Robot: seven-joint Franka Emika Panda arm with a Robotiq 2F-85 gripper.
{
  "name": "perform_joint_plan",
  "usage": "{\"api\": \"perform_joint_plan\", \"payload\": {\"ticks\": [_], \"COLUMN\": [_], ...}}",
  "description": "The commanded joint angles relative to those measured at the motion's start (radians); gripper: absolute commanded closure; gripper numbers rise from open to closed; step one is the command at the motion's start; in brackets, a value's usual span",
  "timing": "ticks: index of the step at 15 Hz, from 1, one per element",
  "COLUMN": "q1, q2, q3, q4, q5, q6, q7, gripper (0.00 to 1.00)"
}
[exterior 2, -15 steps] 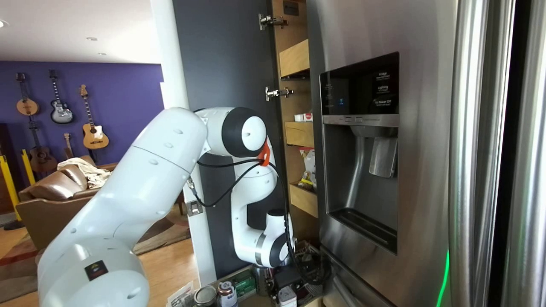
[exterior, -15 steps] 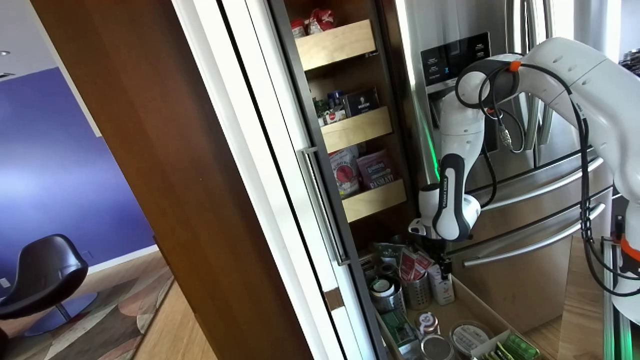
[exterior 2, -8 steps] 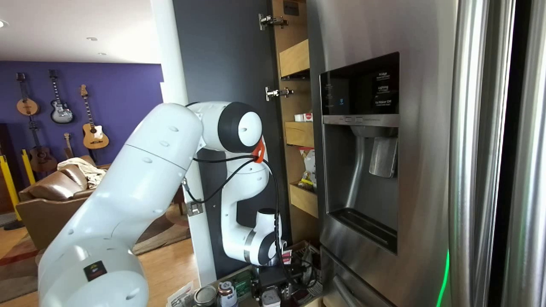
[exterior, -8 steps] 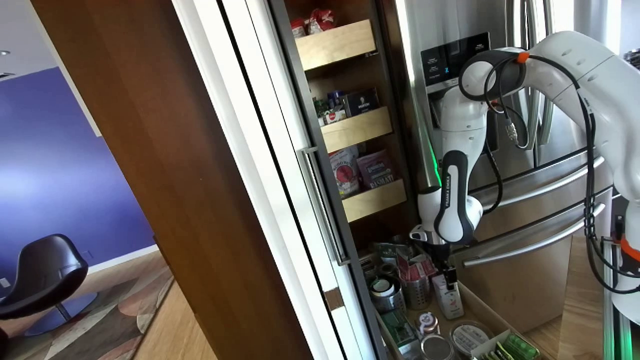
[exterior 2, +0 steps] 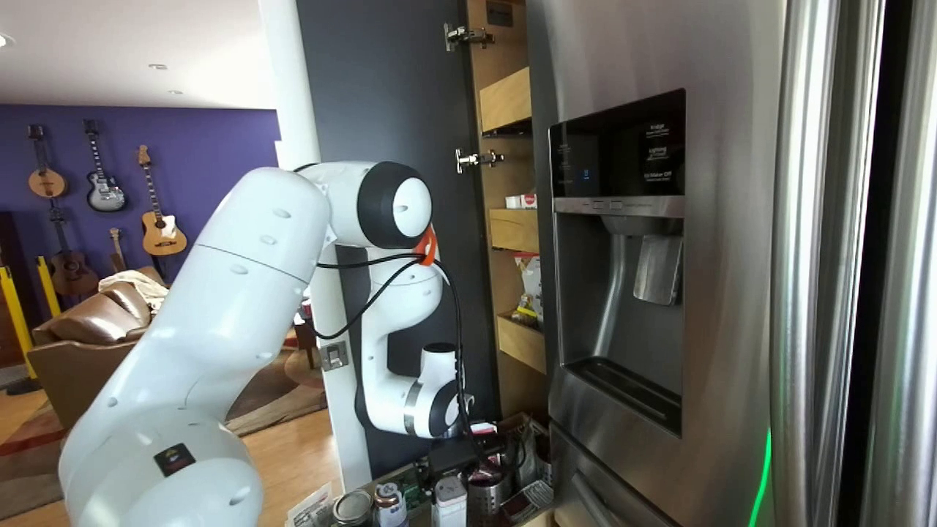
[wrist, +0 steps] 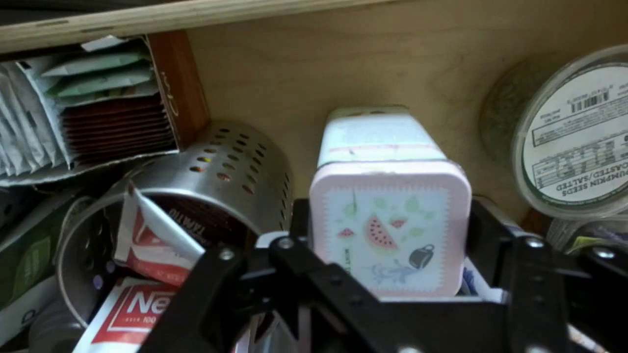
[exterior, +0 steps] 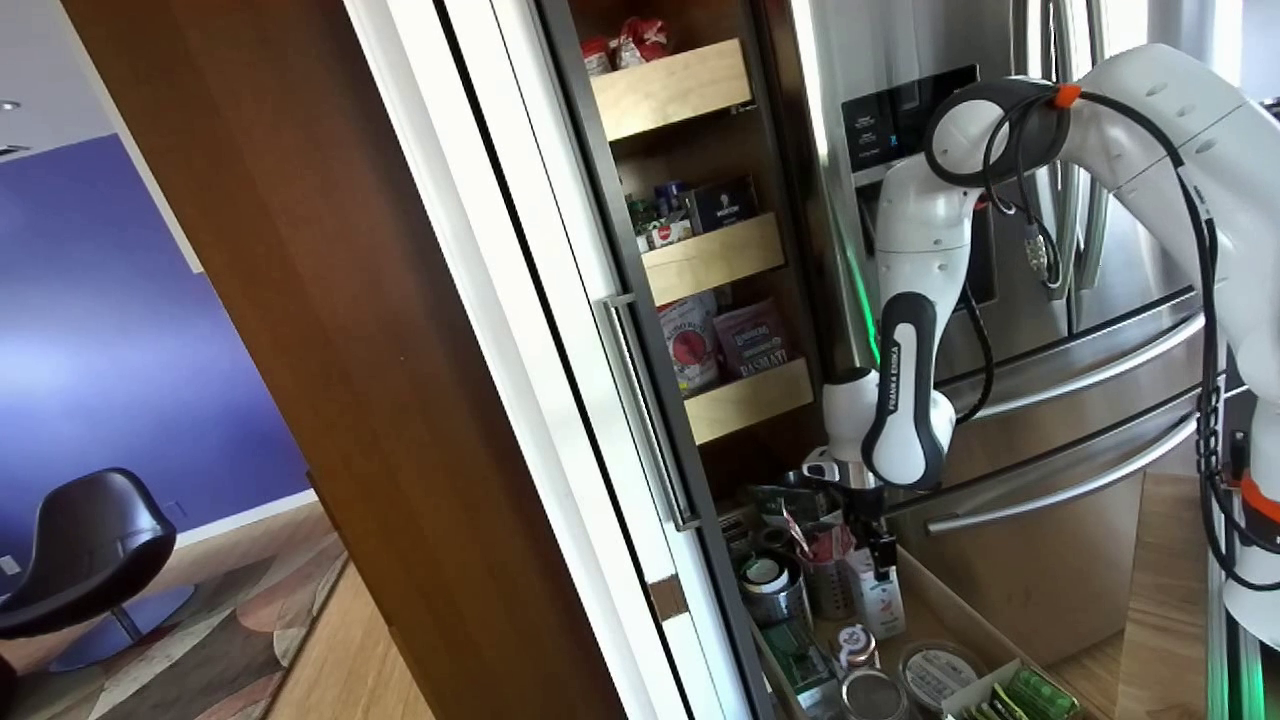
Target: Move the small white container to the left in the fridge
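The small white container is a tall white tin with a pale pink lid printed with watermelon slices, seen from above in the wrist view [wrist: 390, 220]. It stands about upright in a pull-out pantry drawer in both exterior views [exterior: 881, 606] [exterior 2: 449, 503]. My gripper [exterior: 872, 550] points down over it. In the wrist view the black fingers of the gripper [wrist: 387, 230] press on both sides of the tin below its lid. I cannot tell whether its base touches the drawer floor. The stainless-steel fridge [exterior: 1050, 550] is closed beside the drawer.
A perforated metal canister [wrist: 240, 166] with red packets stands close beside the tin. A clear pumpkin-seed tub [wrist: 579, 142] is on its other side. A tea-bag box [wrist: 184, 88], the drawer's wooden rim [wrist: 196, 18] and the open pantry door [exterior 2: 395, 110] are near.
My gripper and the tin have moved together: leftward in an exterior view, and in the other view first right and down, then back left. Red packets by the gripper have shifted.
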Motion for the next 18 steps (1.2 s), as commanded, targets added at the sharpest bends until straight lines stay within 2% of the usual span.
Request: {"api": "perform_joint_plan", "payload": {"ticks": [1,10,15,18], "q1": [0.077,0.244,0.292,0.319], "q2": [-0.041,-0.017,0.022,0.052], "q3": [-0.023,-0.078,-0.098,-0.112], "q4": [0.0,0.097,0.159,0.185], "q5": [-0.013,-0.035,-0.044,-0.044], "q6": [-0.028,-0.103,-0.161,-0.159], "q7": [0.074,0.239,0.289,0.327], "gripper": [0.5,0.5,0.5,0.5]}}
